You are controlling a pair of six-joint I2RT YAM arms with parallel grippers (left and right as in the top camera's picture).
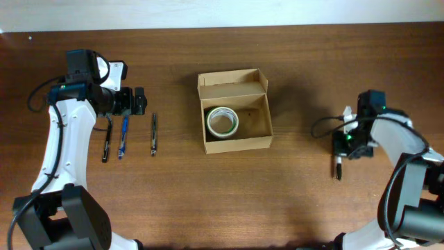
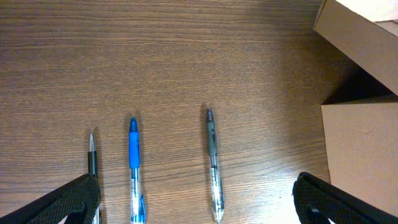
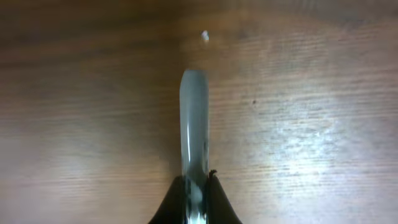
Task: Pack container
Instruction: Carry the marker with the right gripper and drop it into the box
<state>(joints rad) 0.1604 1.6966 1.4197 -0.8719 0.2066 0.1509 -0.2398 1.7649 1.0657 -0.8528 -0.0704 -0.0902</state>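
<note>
The container (image 1: 239, 144) is a tan cardboard box at the table's middle, its lid flap (image 1: 232, 78) open toward the back; its side shows in the left wrist view (image 2: 364, 155). A roll of tape (image 1: 223, 121) lies inside it. Three pens lie side by side on the left: black (image 1: 107, 142) (image 2: 92, 155), blue (image 1: 123, 137) (image 2: 134, 165) and clear grey (image 1: 154, 134) (image 2: 212, 158). My left gripper (image 1: 139, 101) (image 2: 196, 214) is open and empty, just behind the pens. My right gripper (image 1: 341, 142) (image 3: 195, 193) is shut on a clear pen (image 3: 194, 118) (image 1: 338, 167) low over the table at the right.
The table is dark brown wood (image 1: 305, 201). A white speck (image 3: 204, 36) lies on it ahead of the held pen. The right arm's cable (image 1: 322, 125) loops toward the box's right side.
</note>
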